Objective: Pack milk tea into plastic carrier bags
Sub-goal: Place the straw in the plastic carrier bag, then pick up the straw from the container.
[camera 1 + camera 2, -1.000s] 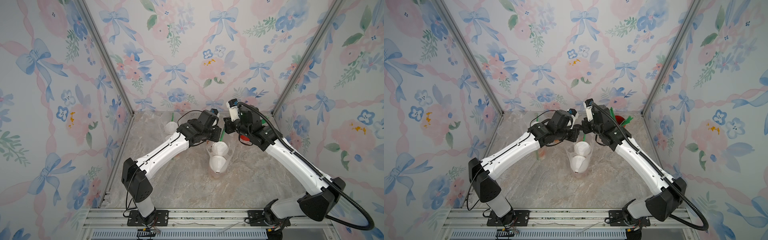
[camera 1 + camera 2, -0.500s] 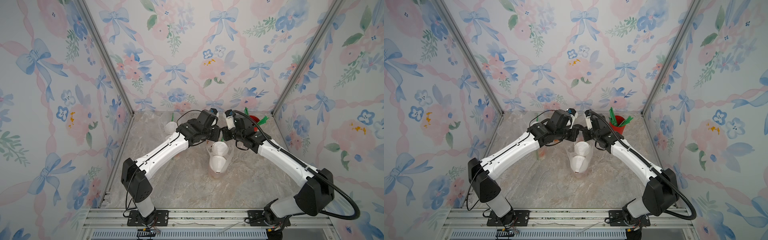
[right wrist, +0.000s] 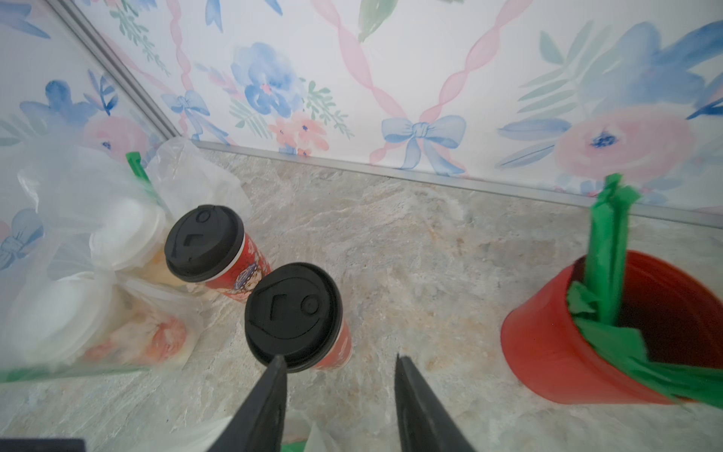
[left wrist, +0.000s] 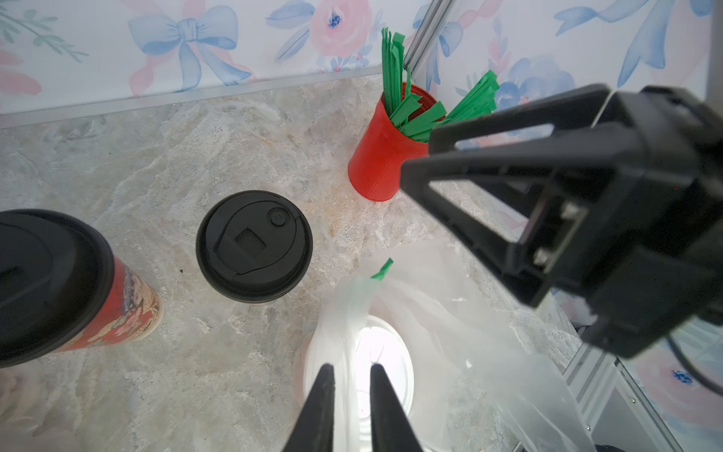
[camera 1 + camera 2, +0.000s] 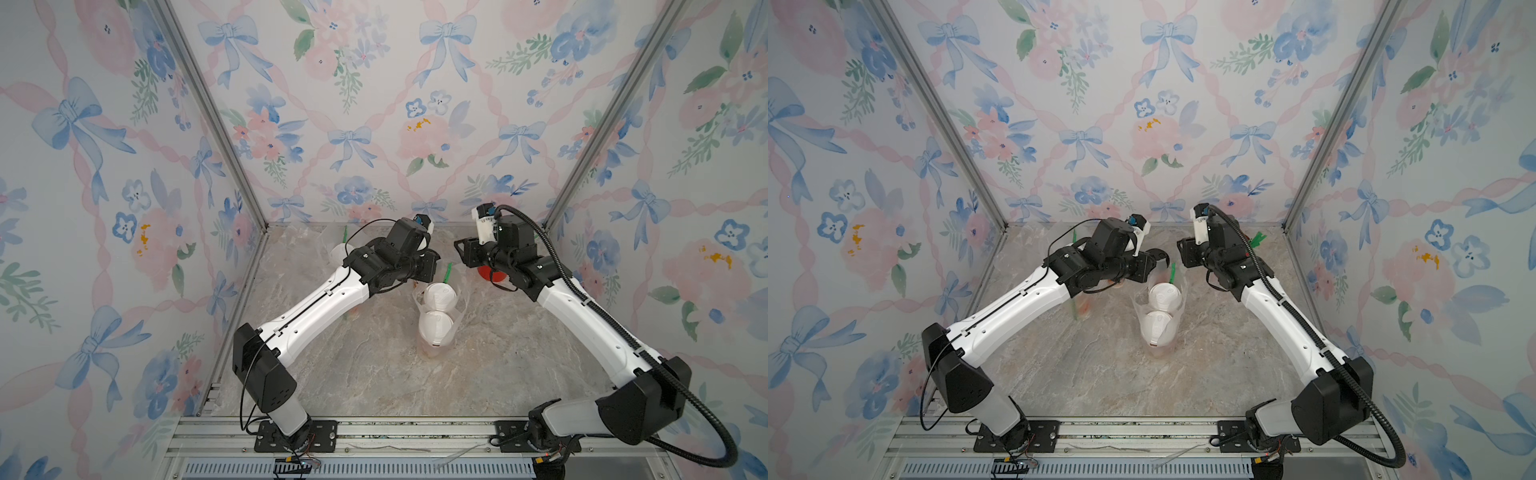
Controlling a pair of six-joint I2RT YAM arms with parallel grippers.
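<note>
Likely release step: left gripper (image 4: 349, 375) barely parted around carrier bag (image 4: 450, 309) handle, right gripper (image 3: 338, 364) spread empty, white-lidded cups (image 5: 435, 325) already bagged.

Centre bag (image 5: 460, 305): clear, crinkly, upright on the desk (image 5: 374, 374), handles up. It holds two white-lid cups (image 5: 439, 296), upright and touching. Second bag (image 3: 78, 188) stands at the far left corner with two more white-lid cups (image 3: 125, 235) inside. Two black-lid cups (image 3: 293, 315) with red printed sides stand upright and unbagged, just beside the second bag.
</note>
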